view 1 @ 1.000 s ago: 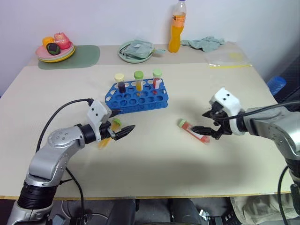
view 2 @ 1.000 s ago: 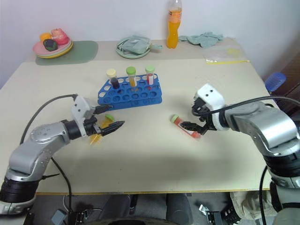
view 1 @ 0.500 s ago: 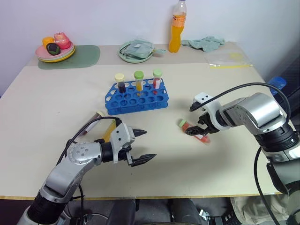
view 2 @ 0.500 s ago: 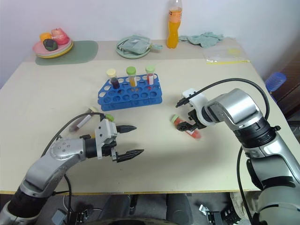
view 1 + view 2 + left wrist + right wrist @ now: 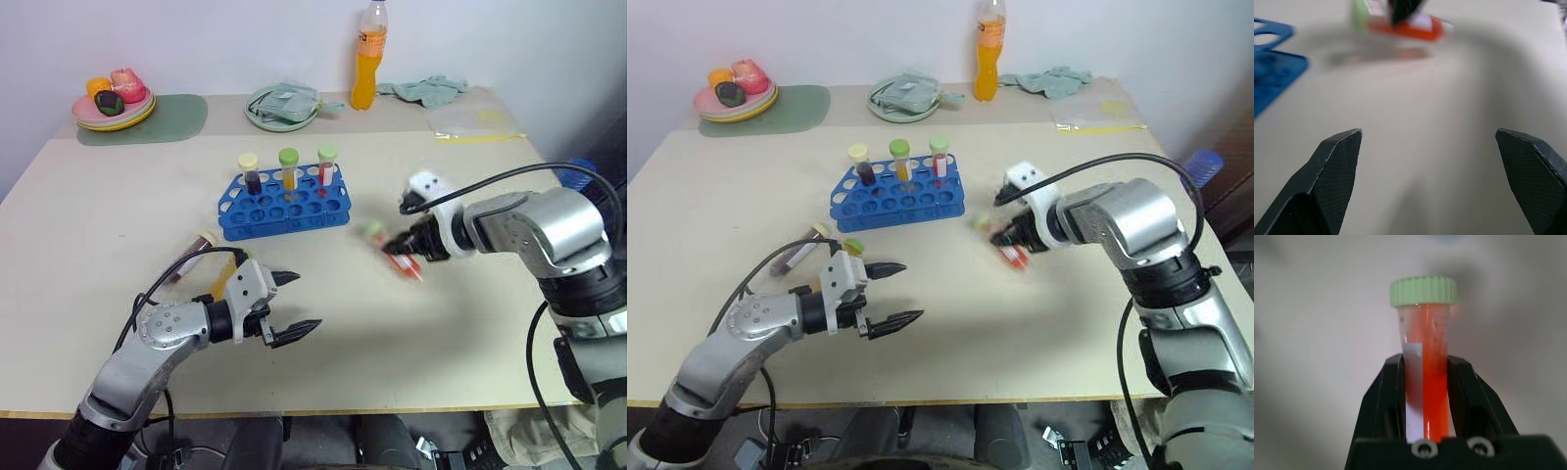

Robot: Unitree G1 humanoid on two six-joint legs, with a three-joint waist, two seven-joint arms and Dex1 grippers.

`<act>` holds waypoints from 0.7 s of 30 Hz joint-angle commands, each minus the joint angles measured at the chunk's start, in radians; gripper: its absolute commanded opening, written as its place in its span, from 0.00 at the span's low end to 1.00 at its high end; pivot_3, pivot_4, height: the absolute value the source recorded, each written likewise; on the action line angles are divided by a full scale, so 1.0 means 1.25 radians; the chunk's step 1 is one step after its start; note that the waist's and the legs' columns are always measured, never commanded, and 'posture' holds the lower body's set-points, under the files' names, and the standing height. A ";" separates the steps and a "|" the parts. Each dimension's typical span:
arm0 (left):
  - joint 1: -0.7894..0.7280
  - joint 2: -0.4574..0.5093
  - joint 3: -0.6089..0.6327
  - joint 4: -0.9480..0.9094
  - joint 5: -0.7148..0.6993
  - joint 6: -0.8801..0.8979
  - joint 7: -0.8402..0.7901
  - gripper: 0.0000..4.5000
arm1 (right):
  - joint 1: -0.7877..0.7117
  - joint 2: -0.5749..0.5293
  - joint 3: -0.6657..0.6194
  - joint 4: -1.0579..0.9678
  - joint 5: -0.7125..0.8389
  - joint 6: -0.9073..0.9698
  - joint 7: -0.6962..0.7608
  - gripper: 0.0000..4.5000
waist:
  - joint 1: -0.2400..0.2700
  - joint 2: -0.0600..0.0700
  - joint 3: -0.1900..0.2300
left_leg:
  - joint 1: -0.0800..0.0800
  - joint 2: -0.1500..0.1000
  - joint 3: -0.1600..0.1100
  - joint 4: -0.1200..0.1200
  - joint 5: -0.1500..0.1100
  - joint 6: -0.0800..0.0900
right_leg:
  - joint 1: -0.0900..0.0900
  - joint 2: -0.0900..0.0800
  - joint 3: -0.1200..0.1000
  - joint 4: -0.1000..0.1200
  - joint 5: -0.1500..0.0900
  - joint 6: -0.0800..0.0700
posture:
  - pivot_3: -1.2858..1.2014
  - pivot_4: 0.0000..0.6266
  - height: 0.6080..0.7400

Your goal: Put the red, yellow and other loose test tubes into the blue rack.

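Left gripper: my left gripper (image 5: 292,305) hangs nearest me over the smooth beige counter (image 5: 323,352), its two black, fine-textured pointed fingers spread wide with nothing between them; it has drawn back toward me since a second ago.
Loose tubes by my left arm: just beyond the left gripper lie a clear plastic tube of yellow liquid with a green cap (image 5: 227,277) and a clear plastic tube of dark maroon liquid with a cream cap (image 5: 192,253), both flat on the counter, near the rack's front left corner.
Right gripper: my right gripper (image 5: 402,247) is clamped on the clear capped tube of red-orange liquid with a ribbed green cap and white label (image 5: 1426,357); a second ago that tube lay on the counter between parted fingers, and now it is raised off the surface, cap end toward the rack.
Rack: the bright blue plastic rack with rows of round holes (image 5: 284,206) sits mid-counter, with three capped tubes standing upright in its back row.
Far edge: a tall orange-drink bottle (image 5: 367,57) stands at the back.
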 commanded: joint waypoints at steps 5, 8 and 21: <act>-0.046 -0.093 0.109 0.086 -0.023 0.002 0.114 1.00 | 0.065 0.303 -0.204 -0.032 0.002 -0.386 -0.167 0.18 | -0.001 0.000 0.000 | 0.000 0.000 -0.001 0.001 0.000 0.000 | 0.000 0.000 0.000 0.001 0.000 0.000 | 0.52 0.24 1.00; -0.068 -0.115 0.115 0.120 0.001 -0.010 0.145 1.00 | 0.091 0.420 -0.151 0.048 -0.107 -0.587 -0.242 0.18 | -0.003 0.000 0.000 | 0.001 0.000 -0.001 0.001 0.001 -0.001 | 0.000 0.000 0.000 0.002 0.000 0.000 | 0.52 0.24 1.00; -0.046 -0.115 0.141 0.121 0.013 -0.028 0.175 1.00 | 0.115 0.566 -0.049 0.389 -0.311 -1.029 -0.302 0.18 | -0.024 0.000 0.000 | 0.001 0.000 0.000 0.000 0.004 -0.007 | -0.004 0.000 0.001 0.007 0.000 0.000 | 0.52 0.24 1.00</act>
